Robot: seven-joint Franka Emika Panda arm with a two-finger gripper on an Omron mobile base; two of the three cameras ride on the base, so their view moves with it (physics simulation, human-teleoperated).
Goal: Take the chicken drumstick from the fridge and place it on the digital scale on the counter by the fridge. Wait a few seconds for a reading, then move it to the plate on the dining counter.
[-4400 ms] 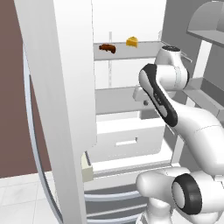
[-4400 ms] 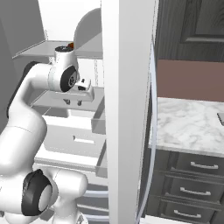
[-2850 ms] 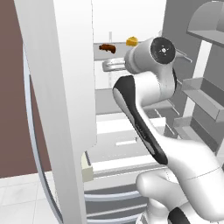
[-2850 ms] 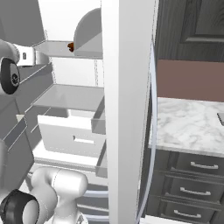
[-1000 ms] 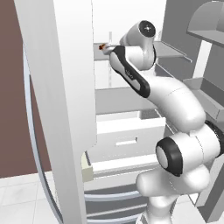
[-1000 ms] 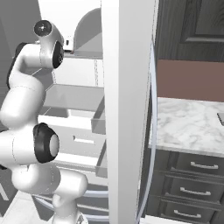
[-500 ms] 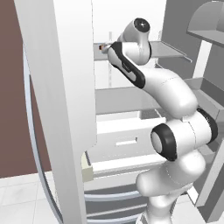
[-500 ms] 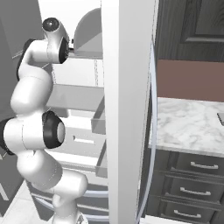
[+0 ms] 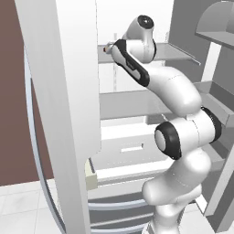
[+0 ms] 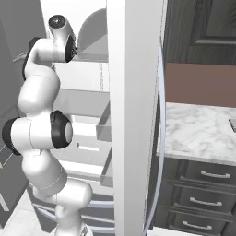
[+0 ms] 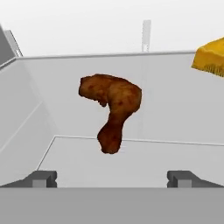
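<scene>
Arm is reaching up into the tall white fridge [image 9: 59, 91], hand level with the upper white shelf [image 11: 131, 162].

Hand view: one small reddish-brown roasted chicken drumstick [image 11: 112, 109] lies on that shelf, dead ahead of the fingers [image 11: 112, 178] and centred between the two tips. The fingers stand spread wide, released, holding nothing; the drumstick is apart from both tips, further in on the shelf.

Long axis: thick meaty end points away and to the left in the hand view, thin bone end comes toward me, stopping well short of the shelf's front edge. So the axis runs roughly along my line of approach, slightly skewed, not across the gap.

My judgement: a straight advance would bring the tips either side of the bone end first; the fingers would then close across the narrow shank, where it could slip. Pushing deeper to pinch the thicker part seems safer.

Count: one drumstick; one yellow-orange cheese wedge [image 11: 211, 57] toward the back right corner of the shelf, well apart from the drumstick; two fingertips.

Right base view: grey-veined marble worktop [image 10: 198, 131] beside the fridge.
</scene>
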